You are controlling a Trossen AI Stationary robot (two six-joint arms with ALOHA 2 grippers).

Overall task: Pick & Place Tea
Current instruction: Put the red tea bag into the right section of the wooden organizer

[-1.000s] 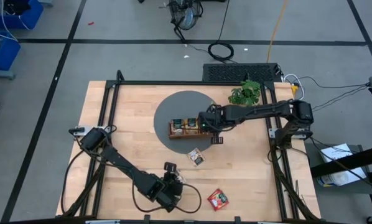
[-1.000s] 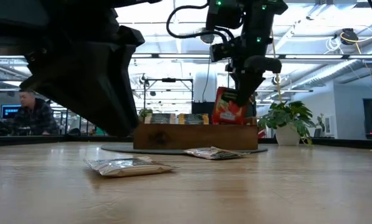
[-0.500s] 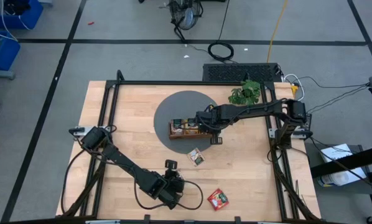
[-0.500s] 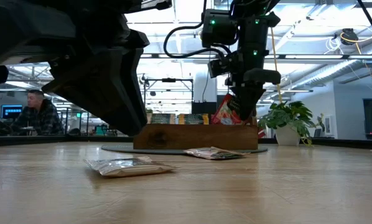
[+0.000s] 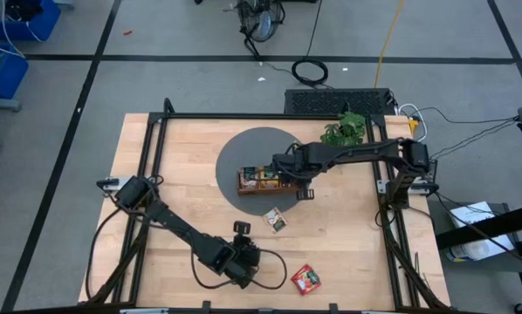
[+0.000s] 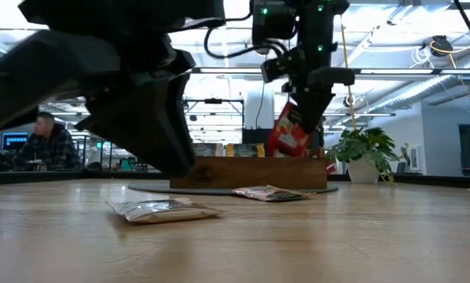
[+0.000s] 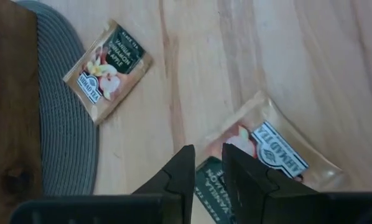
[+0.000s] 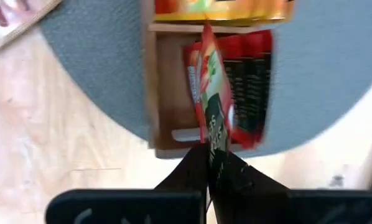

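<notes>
The right gripper (image 8: 212, 163) pinches a red tea sachet (image 8: 211, 93) on edge, hanging just above the tray's (image 8: 167, 134) end compartment, long side roughly along the slot. The left gripper (image 7: 204, 171), slightly parted and apparently empty, hovers over a near-edge sachet (image 7: 270, 146).

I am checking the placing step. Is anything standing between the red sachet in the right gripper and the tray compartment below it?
Nothing visible blocks it. The right gripper holds the red sachet over the wooden tray, beside red sachets already standing there.
</notes>
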